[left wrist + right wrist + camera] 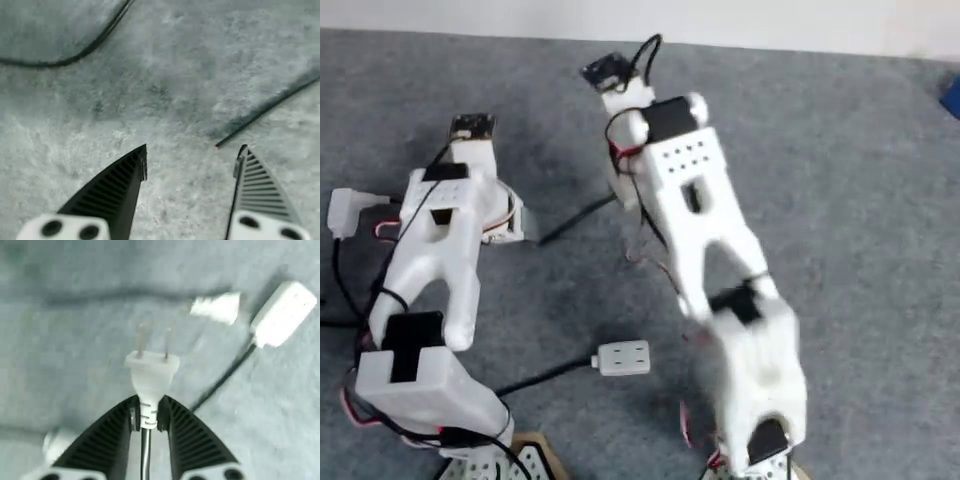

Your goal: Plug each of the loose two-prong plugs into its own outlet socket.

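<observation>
Two-prong plug point(150, 372), white: held by the right gripper point(149, 407). Its black ribbed fingers point(112, 432) are clenched on the plug's ribbed neck, where the black cord point(145, 455) leaves the body and runs back between them. Both flat prongs point(141, 340) point away from the gripper, bare and touching nothing, over the grey carpet point(75, 340). Beyond the prongs lies a second white plug point(215, 307), blurred. Near it, but apart, is a white outlet block point(282, 315) with its own black lead point(220, 380). The held plug is well apart from both. Left gripper point(193, 150): released, fingers point(117, 192) spread wide, nothing between them, bare carpet in the gap. A thin black cable point(270, 107) lies on the carpet with its end near one fingertip, not touching. A thicker black cable point(75, 57) curves farther off. High view: left arm point(440, 240) and right arm point(690, 200) both bend out over the carpet. An outlet strip point(623, 357), white, socket face up, lies on the carpet between the two arms, and its black cord runs toward the left arm's base. A white connector point(345, 210) with a dark cord sits just beside the left arm; its type cannot be told. Whether the outlet strip is the same as the white outlet block in the right wrist view also cannot be told.
</observation>
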### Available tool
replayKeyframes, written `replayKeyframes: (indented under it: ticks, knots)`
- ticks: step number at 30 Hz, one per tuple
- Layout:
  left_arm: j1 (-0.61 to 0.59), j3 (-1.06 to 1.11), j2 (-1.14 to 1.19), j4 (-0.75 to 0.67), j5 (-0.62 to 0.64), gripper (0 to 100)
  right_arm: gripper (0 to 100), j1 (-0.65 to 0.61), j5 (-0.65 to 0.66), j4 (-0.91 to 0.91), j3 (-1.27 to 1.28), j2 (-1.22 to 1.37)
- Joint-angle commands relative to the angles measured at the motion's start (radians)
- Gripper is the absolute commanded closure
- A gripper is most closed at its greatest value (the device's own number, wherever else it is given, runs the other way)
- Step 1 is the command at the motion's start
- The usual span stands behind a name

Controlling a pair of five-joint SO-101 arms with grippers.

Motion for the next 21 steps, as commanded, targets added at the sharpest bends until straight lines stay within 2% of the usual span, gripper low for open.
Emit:
replayKeyframes:
  ticks: [1, 5, 9, 11, 14, 18, 21]
  knots:
    - [0.056, -0.096, -0.015, 0.077, -0.092, 71, 99.2, -0.094, 0.117, 0.019, 0.513, -0.552]
    - [0.142, -0.222, -0.027, 0.255, -0.198, 71, 99.2, -0.17, 0.15, 0.004, 0.851, -0.905]
    - [0.205, -0.17, -0.239, 0.284, -0.204, 71, 99.1, -0.17, 0.121, -0.139, 1.153, -1.109]
    - [0.236, -0.039, -0.429, 0.27, -0.216, 71, 99.1, -0.17, 0.1, -0.202, 1.244, -1.152]
    - [0.246, 0.243, -0.78, 0.129, -0.242, 71, 99.1, -0.17, 0.041, -0.308, 1.308, -1.153]
    - [0.157, 0.601, -1.254, -0.032, -0.238, 70, 99.1, -0.171, -0.054, -0.453, 1.336, -1.132]
    - [0.148, 0.797, -1.521, -0.052, -0.213, 63, 99.1, -0.176, -0.127, -0.529, 1.334, -1.04]
